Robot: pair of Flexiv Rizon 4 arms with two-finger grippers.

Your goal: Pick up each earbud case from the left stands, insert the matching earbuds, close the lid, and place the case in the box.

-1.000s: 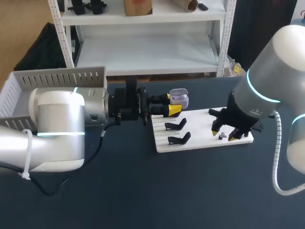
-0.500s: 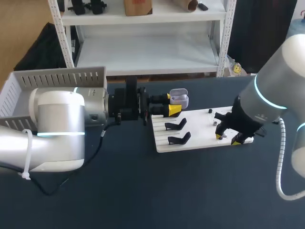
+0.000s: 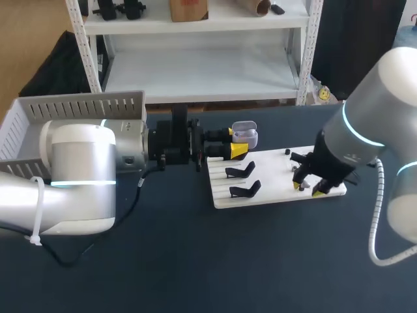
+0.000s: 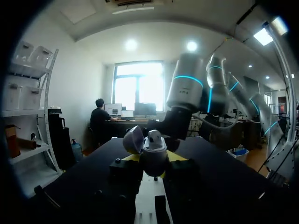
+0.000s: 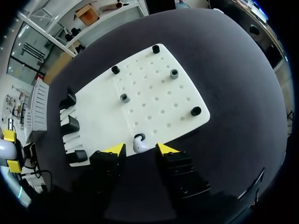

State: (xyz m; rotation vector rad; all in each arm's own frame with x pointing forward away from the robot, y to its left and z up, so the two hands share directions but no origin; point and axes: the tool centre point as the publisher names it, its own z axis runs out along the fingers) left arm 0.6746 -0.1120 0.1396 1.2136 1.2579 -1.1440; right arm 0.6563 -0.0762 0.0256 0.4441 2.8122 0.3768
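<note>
The open earbud case [image 3: 245, 134] was pinched in the left gripper [image 3: 232, 141] at mid-frame; the right gripper [image 3: 307, 188] was spread around an earbud [image 5: 138, 144].

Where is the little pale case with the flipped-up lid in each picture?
Head view: the pale lilac, lid-up plastic earbud case sits at the yellow tips of the left gripper, behind the flat white peg board.
Left wrist view: the case is held in the middle, over the board.
Right wrist view: a pale sliver, likely the case, beyond the board's stand end.
Shared landmark: the board.
</note>
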